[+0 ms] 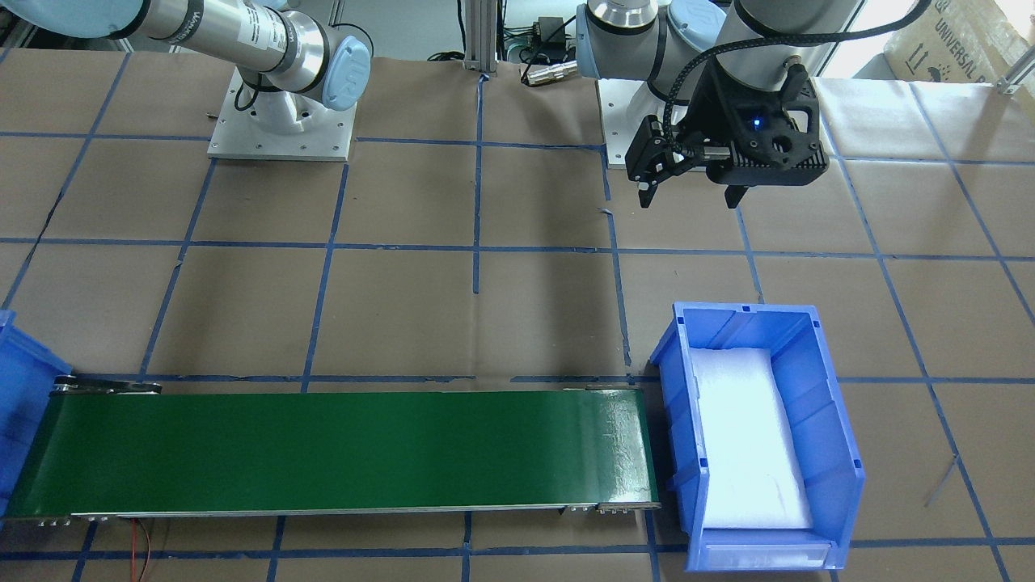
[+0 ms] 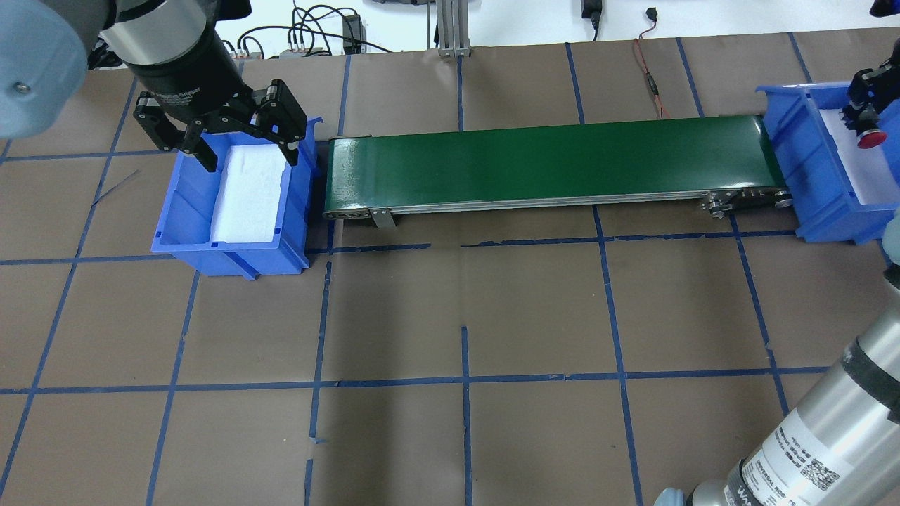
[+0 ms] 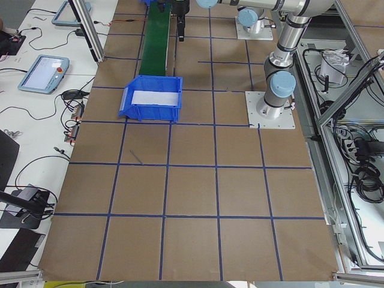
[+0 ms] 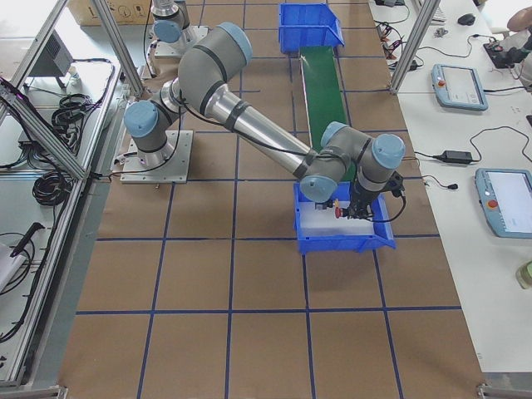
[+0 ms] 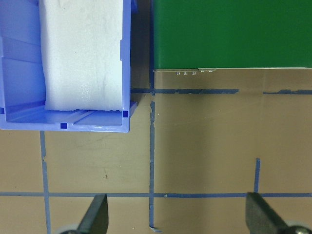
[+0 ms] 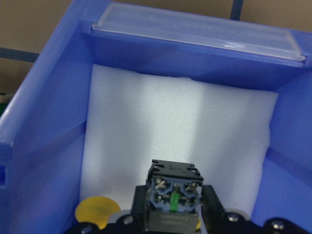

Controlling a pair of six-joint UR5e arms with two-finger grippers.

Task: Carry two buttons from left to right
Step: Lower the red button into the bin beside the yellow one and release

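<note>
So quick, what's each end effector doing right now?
Left end effector: open, empty.
Right end effector: closed on the red button.

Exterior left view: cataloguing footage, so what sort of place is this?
Likely a robotics lab workcell: a taped-grid table, a green conveyor beside a blue bin, teach pendants on the side bench.

Blue bin [image 5: 68,124] beside green belt [image 5: 229,34]; hand [image 5: 176,210] fingers spread.

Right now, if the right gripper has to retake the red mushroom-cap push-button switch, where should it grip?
I'd take the red push-button switch by its grey-black contact block, coming from the terminal end as the right gripper does now: the block's flat parallel sides suit a pinch; the round cap would likely slip.
</note>
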